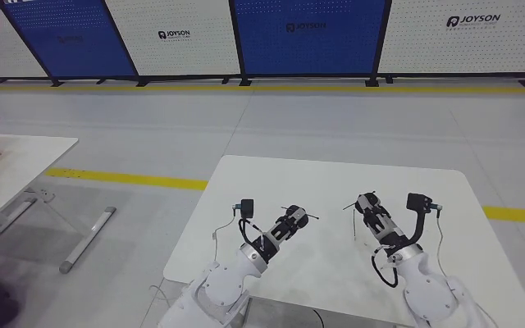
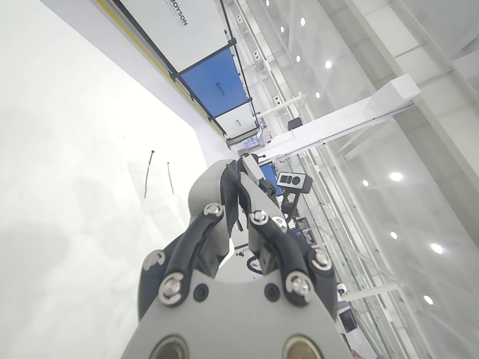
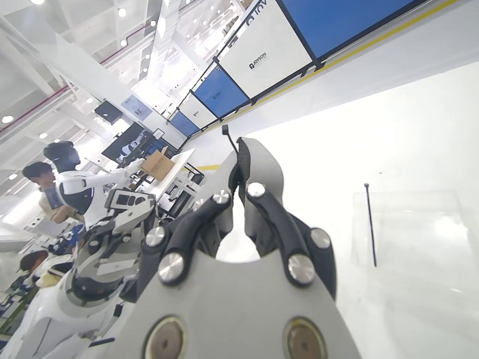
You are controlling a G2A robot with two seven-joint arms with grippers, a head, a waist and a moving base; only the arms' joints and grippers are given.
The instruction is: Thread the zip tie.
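Room: blue and white panels [image 1: 312, 37] lining the back, white desk [image 1: 328, 176] standing in front.
zip tie [image 3: 229, 135]: black, sticking out of the right gripper [image 3: 240, 151], head end free, above the desk's middle.
right gripper: fingers clamping on the zip tie.
left gripper [image 2: 239, 173]: hovering nearer the desk's left edge, fingers pressing together.
spare tie [image 3: 370, 226]: lying on the desk near the right gripper.

The left end effector [image 1: 299, 217] and right end effector [image 1: 361, 202] hang side by side over the tabletop [image 1: 328, 176]. A zip tie [image 3: 229, 138] sits pinched in the right one. A second zip tie [image 3: 370, 226] lies flat between them.
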